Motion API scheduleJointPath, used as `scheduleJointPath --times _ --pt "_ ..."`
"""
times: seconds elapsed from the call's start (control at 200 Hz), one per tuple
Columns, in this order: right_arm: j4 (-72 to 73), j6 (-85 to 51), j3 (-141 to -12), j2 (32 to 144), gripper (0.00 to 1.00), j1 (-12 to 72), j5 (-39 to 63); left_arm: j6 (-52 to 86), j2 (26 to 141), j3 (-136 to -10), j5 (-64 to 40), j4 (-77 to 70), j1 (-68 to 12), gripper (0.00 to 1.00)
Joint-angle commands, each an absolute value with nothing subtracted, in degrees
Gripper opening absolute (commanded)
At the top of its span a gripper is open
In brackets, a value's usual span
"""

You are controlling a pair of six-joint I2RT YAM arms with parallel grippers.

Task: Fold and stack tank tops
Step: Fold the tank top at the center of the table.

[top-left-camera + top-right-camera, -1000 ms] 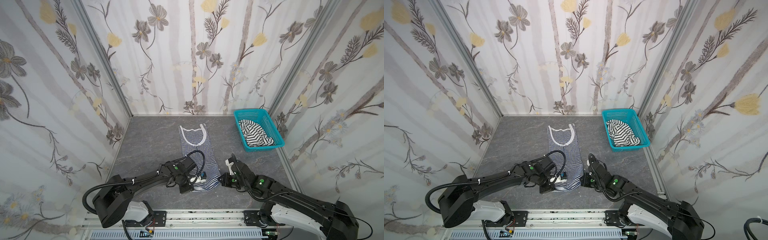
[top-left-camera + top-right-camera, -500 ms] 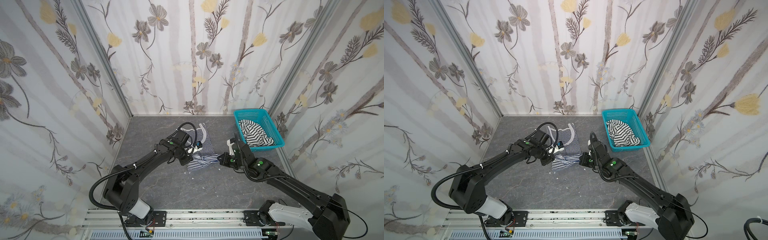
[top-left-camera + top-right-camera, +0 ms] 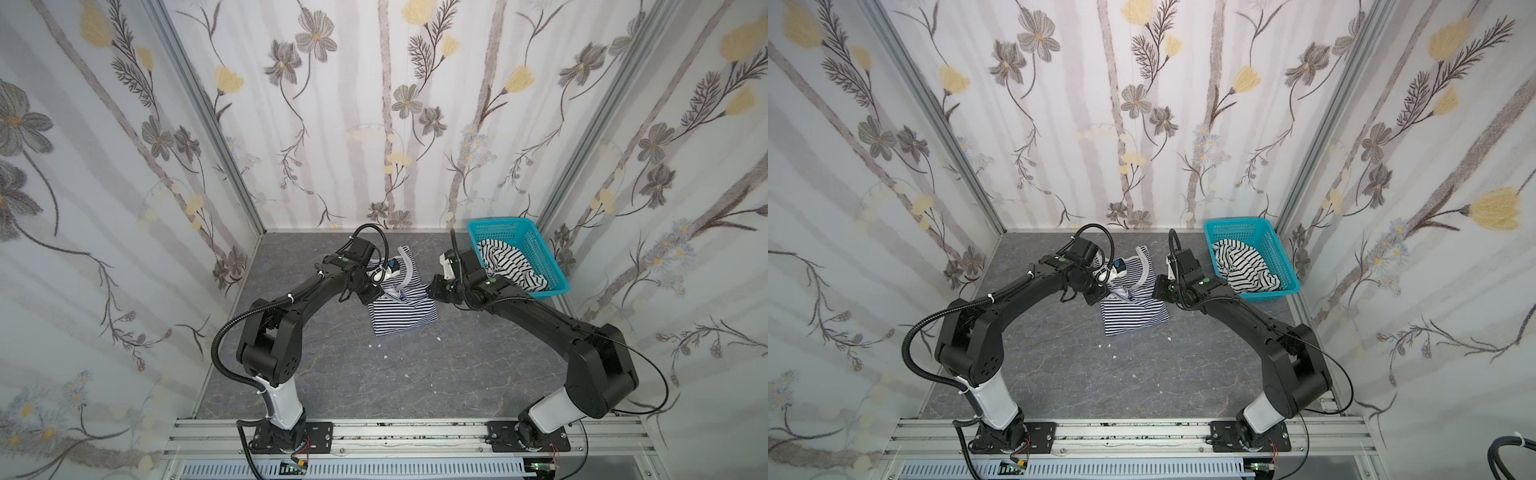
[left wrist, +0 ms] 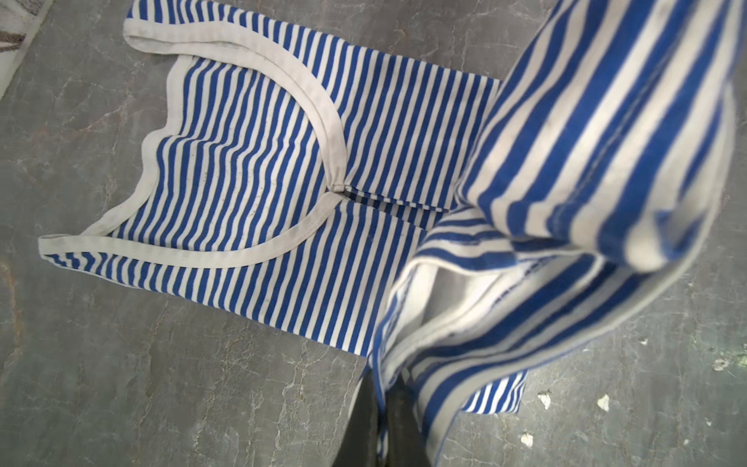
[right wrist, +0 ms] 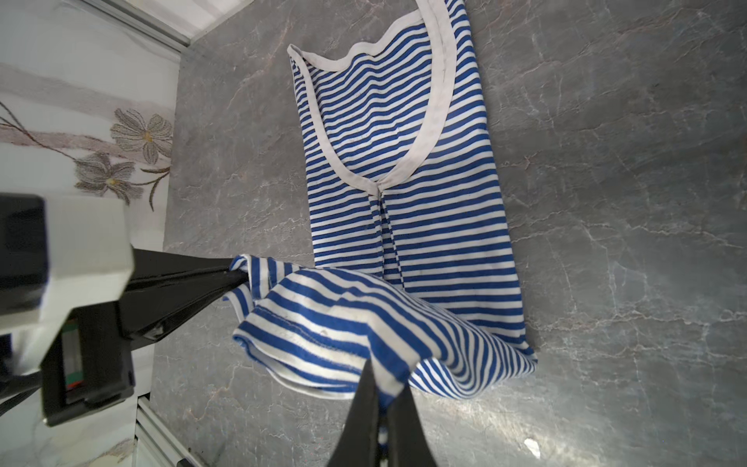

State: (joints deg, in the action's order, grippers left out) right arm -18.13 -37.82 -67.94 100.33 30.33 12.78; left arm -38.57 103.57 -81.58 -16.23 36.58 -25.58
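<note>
We see the fine-striped tank top (image 3: 402, 309) lying mid-way across the grey table (image 3: 332, 374), neckline toward the back wall. Its hem end is raised and doubled over the flat part. Our left gripper (image 4: 382, 394) is clenched on one hem corner, and our right gripper (image 5: 384, 384) is clenched on the other. The raised cloth sags between the two pincers. The wider-striped tank top (image 3: 509, 270) sits crumpled inside the teal basket (image 3: 496, 228), just beside the right arm.
</note>
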Motion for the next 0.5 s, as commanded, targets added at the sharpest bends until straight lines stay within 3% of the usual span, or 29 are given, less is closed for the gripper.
scheduleJointPath --times 0.0,0.495 --pt "-16.31 -35.28 -71.28 103.56 0.0 29.42 15.7 -38.33 105.49 -83.85 -15.7 35.9 -24.75 0.0" --pt "-16.79 -34.0 -85.56 120.86 0.02 25.72 20.98 -37.3 117.24 -91.13 -12.06 35.33 -21.54 0.03"
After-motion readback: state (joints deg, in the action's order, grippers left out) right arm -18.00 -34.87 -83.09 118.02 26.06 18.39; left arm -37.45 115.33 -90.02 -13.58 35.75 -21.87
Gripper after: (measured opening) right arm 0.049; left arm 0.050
